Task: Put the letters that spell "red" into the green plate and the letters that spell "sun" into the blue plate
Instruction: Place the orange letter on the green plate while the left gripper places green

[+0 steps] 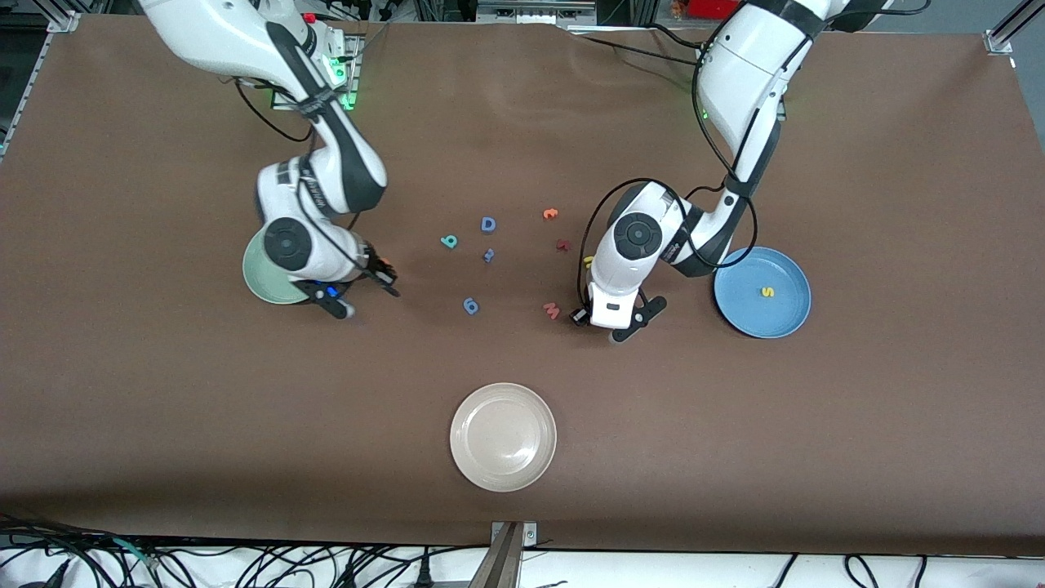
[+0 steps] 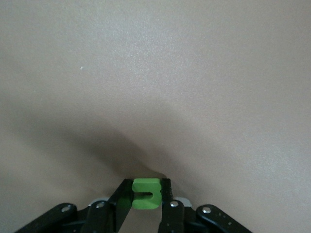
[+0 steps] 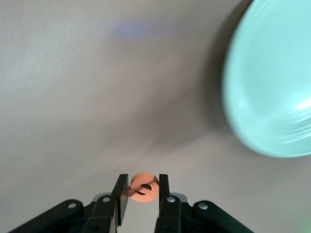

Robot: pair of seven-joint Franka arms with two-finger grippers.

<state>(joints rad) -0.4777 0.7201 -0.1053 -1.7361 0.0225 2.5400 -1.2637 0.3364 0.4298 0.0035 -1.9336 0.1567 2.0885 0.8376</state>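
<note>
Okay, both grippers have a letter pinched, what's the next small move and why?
Probably carry each to its plate. The right gripper grips the orange e beside the green plate; the left gripper grips the green n, bound for the blue plate.

A robotics lab: brown-covered table (image 1: 163, 408), aluminium framing, loose cables (image 1: 245, 563) along its edge.

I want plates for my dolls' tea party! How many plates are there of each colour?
green plate: 1
blue plate: 1
whitish-beige plate: 1
Total: 3 plates
</note>
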